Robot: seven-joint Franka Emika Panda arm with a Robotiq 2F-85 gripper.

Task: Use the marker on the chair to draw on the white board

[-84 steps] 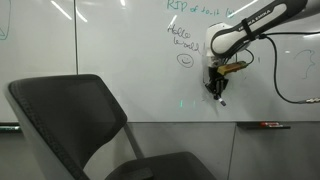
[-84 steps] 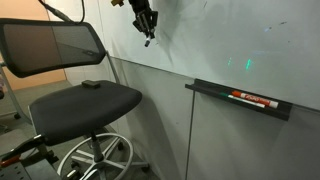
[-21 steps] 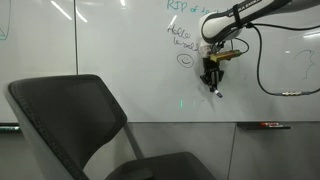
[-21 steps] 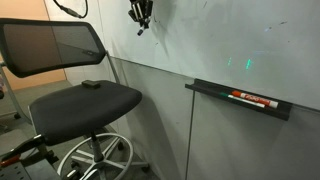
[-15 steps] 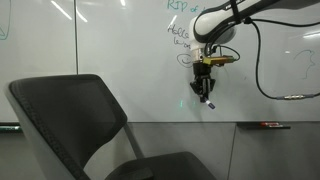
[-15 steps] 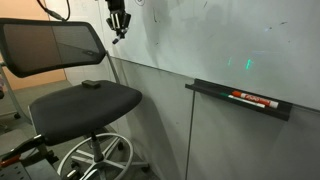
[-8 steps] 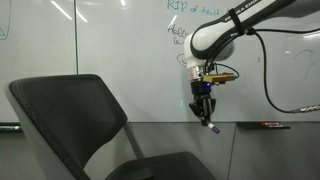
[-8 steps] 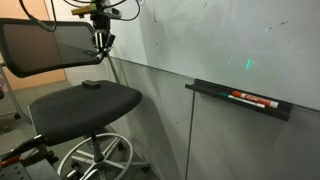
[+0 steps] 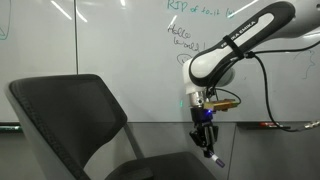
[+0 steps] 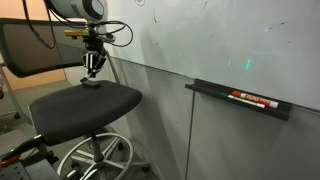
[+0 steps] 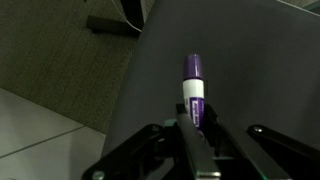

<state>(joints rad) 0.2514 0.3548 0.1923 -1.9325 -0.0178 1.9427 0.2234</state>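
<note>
Gripper (image 9: pixel 205 135) clamped on the marker (image 11: pixel 194 88), low over the chair (image 9: pixel 65 110), off the white board (image 9: pixel 120 50).
Wrist view: the marker is purple with a white band. Its near end is pinched between the jaws and its far end points out over the dark seat. In an exterior view the gripper points down just above the back of the seat (image 10: pixel 110 100), close over a small dark object (image 10: pixel 90 84) lying there; contact cannot be told. The marker's end sticks out below the jaws, slightly slanted. Green handwriting (image 9: pixel 185 40) sits on the board above the arm. The ledge (image 10: pixel 205 90) under the board carries a pen with a red part (image 10: pixel 253 98), well apart from the gripper.
</note>
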